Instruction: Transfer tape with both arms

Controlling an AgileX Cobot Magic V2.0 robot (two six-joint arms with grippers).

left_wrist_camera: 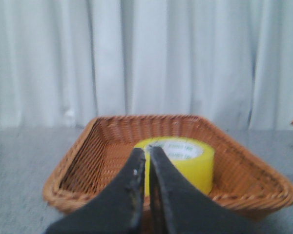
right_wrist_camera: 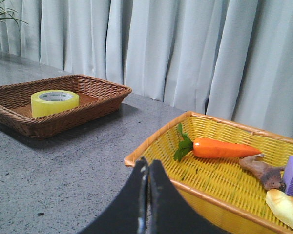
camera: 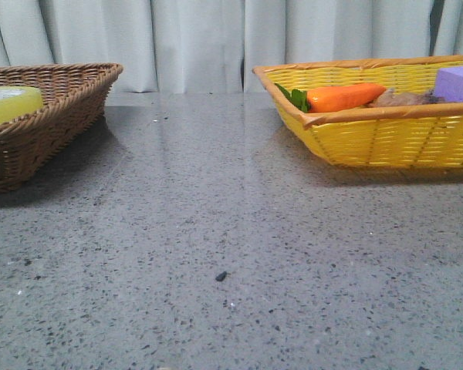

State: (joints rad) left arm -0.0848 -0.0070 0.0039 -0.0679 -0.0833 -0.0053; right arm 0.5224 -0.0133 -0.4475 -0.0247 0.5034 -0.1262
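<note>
The yellow tape roll (left_wrist_camera: 185, 163) lies flat in the brown wicker basket (left_wrist_camera: 88, 146), white core with green lettering facing up. It also shows at the far left in the front view (camera: 8, 102) and in the right wrist view (right_wrist_camera: 53, 102). My left gripper (left_wrist_camera: 147, 151) is shut and empty, its tips just short of the basket's near rim, in line with the tape. My right gripper (right_wrist_camera: 147, 165) is shut and empty, beside the near corner of the yellow basket (right_wrist_camera: 151, 151). Neither arm shows in the front view.
The yellow basket (camera: 386, 142) at the right holds an orange carrot (camera: 343, 97), a purple block (camera: 457, 81), a brown piece (right_wrist_camera: 263, 170) and a pale piece (right_wrist_camera: 285, 207). Grey speckled tabletop (camera: 231, 254) lies between the baskets. White curtain behind.
</note>
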